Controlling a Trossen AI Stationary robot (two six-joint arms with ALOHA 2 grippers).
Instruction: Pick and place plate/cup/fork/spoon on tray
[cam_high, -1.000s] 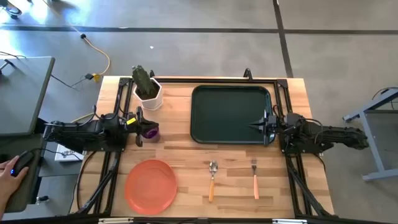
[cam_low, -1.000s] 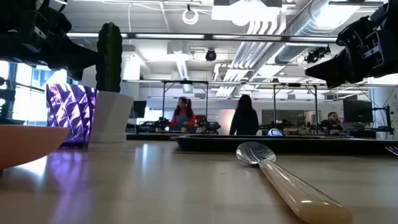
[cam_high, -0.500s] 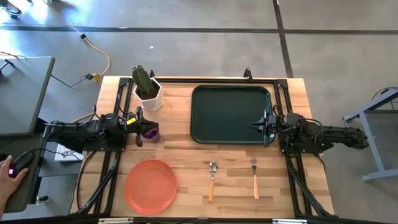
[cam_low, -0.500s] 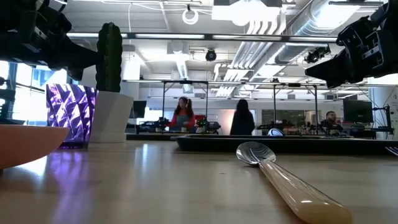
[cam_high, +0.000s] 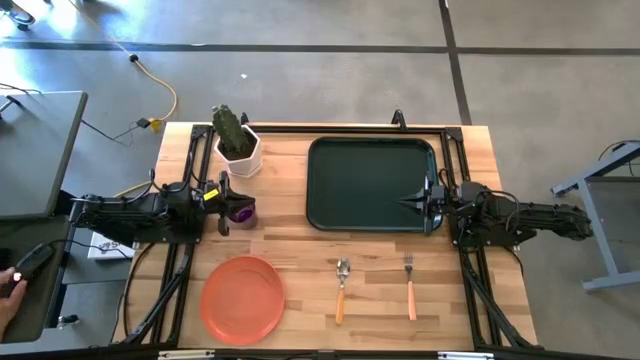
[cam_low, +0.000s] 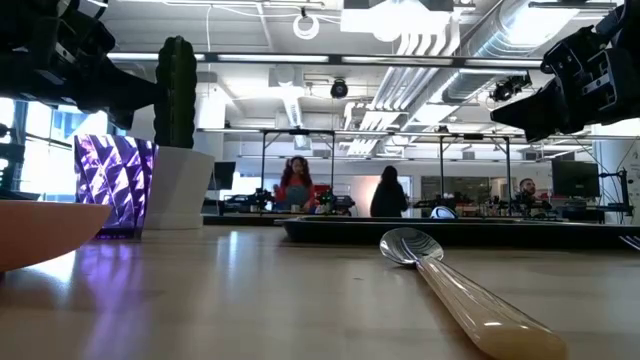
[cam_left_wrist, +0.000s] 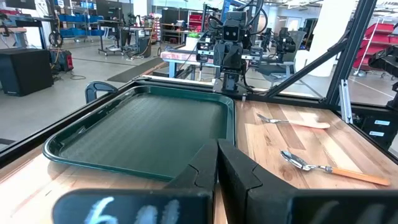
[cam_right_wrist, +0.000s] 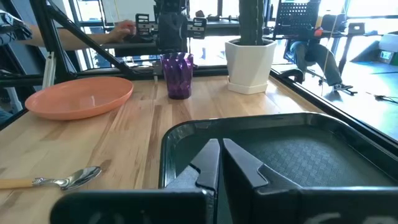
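Note:
The dark green tray (cam_high: 370, 185) lies at the table's far middle. The orange-red plate (cam_high: 242, 298) lies near the front left. The spoon (cam_high: 341, 290) and the fork (cam_high: 410, 285) lie side by side in front of the tray, handles toward the near edge. The purple cup (cam_high: 241, 211) stands upright left of the tray. My left gripper (cam_high: 226, 205) is shut and hovers just left of and above the cup; its own view (cam_left_wrist: 216, 168) shows the closed fingers. My right gripper (cam_high: 418, 202) is shut and empty over the tray's right rim (cam_right_wrist: 219, 163).
A white pot with a green cactus (cam_high: 238, 145) stands at the far left, behind the cup. A black frame runs along the table's edges (cam_high: 300, 127). Bare wood lies between the plate and the spoon (cam_high: 305, 260). People stand in the room beyond the table (cam_low: 295, 185).

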